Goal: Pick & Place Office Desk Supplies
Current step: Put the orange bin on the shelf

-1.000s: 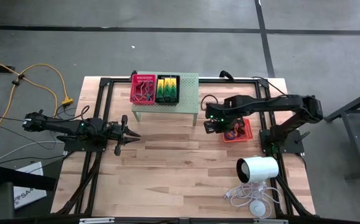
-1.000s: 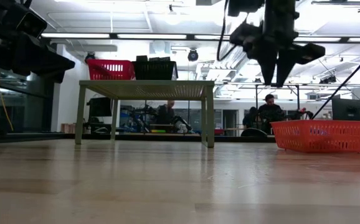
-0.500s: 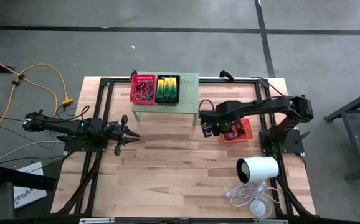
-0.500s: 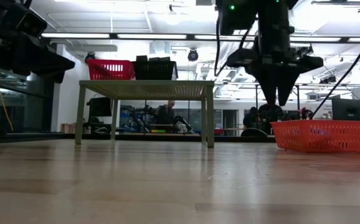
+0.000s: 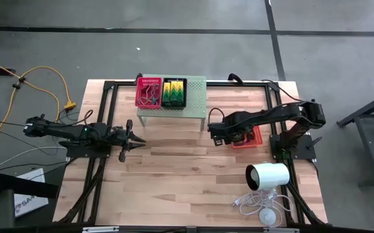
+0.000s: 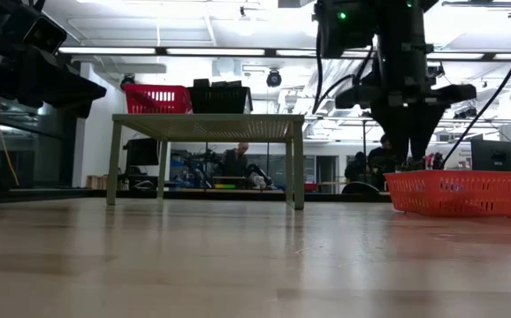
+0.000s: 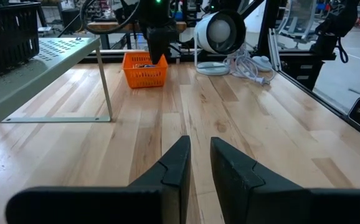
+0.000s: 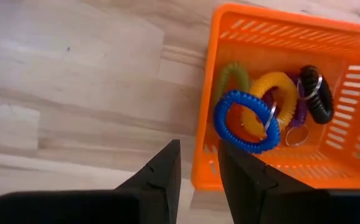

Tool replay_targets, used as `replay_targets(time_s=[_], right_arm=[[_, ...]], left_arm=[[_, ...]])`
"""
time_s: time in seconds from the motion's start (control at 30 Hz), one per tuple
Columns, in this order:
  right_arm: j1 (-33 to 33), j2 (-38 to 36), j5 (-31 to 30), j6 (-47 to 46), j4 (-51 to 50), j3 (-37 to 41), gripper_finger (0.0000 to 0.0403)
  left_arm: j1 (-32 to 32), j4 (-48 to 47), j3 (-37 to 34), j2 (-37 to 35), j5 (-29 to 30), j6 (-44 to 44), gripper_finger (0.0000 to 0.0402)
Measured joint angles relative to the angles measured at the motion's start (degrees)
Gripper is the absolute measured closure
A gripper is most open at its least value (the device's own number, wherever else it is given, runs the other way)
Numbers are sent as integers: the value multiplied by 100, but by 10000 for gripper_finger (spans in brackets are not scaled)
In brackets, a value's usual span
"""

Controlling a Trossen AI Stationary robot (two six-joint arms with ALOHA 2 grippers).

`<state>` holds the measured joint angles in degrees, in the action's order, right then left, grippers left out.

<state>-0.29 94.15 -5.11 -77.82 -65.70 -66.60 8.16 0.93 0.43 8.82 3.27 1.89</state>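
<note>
Orange mesh tray (image 8: 329,106): rests on the wooden table (image 5: 174,175) at its right side, just right of the pale green stand's right end; also visible in the overhead view (image 5: 248,137) and the low view (image 6: 459,193).
Tray contents: coiled rings lying together, namely a blue ring (image 8: 245,121), a yellow ring (image 8: 273,93), a green ring (image 8: 230,78), a black ring (image 8: 317,93), with a purple one partly hidden beneath them.
Right gripper (image 8: 195,168): hangs over the near-left edge of the orange mesh tray, pointing down; fingers stand a small gap apart, released, with nothing between them. In the low view the gripper (image 6: 408,146) sits just above the tray rim; contact with the rim cannot be confirmed from that angle.
Left gripper (image 7: 195,165): waits low over the left part of the table, aimed toward the right; fingers set a narrow gap apart, grasping nothing.
Pale green stand (image 5: 193,107): at the far centre of the table, carrying two trays side by side.
Pink-red tray (image 5: 148,92): on the stand's left part, thin loops inside.
Black tray (image 5: 174,92): touching the pink-red tray's right side, filled with yellow-and-green boxes (image 5: 174,94).
White cylinder (image 5: 268,175): at the near right, with its white cable (image 5: 248,204).
</note>
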Motion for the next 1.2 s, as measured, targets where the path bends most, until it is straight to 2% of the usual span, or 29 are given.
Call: replay_targets(time_s=[0.53,1.2], right_arm=[[244,0,-276,-361,374,368,308],[66,696,-598,-190,468,377,308]], left_arm=[[-1,0,0,0,-1,0,345],[-2,2,0,33,0,0,345]])
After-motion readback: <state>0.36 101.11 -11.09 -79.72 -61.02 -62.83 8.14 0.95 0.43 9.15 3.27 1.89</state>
